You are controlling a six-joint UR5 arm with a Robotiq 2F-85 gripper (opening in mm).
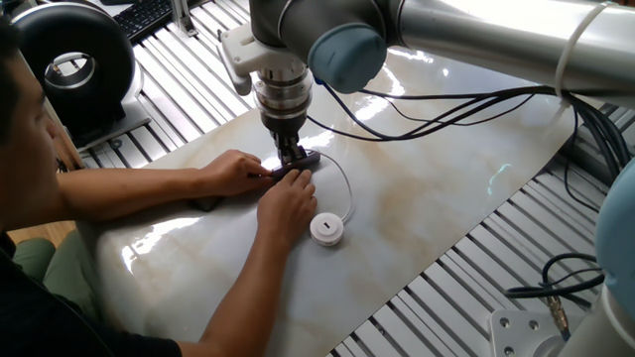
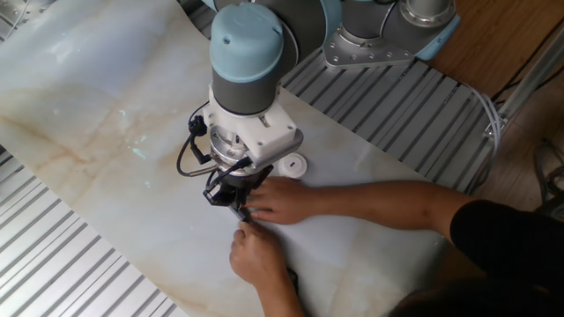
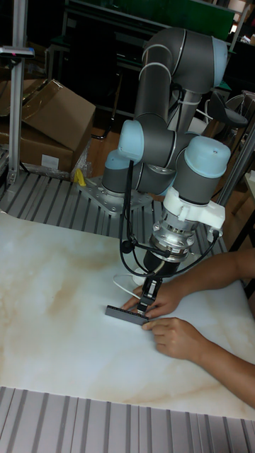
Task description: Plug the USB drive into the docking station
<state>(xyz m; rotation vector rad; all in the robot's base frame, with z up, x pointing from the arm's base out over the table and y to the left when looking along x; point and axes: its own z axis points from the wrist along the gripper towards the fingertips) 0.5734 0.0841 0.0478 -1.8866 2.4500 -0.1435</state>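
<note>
pincer [image 3: 147, 300] down at docking station [image 3: 127, 315], grip state can't tell, two hands [image 1: 288, 204] steadying it on surface [image 1: 446, 198], USB drive [image 1: 325, 230] just beside

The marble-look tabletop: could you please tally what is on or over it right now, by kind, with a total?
White round USB drive with thin cable: 1
Grey bar docking station: 1
Human hands, steadying the bar: 2
Robot gripper, down at the bar: 1
Total: 5
</note>
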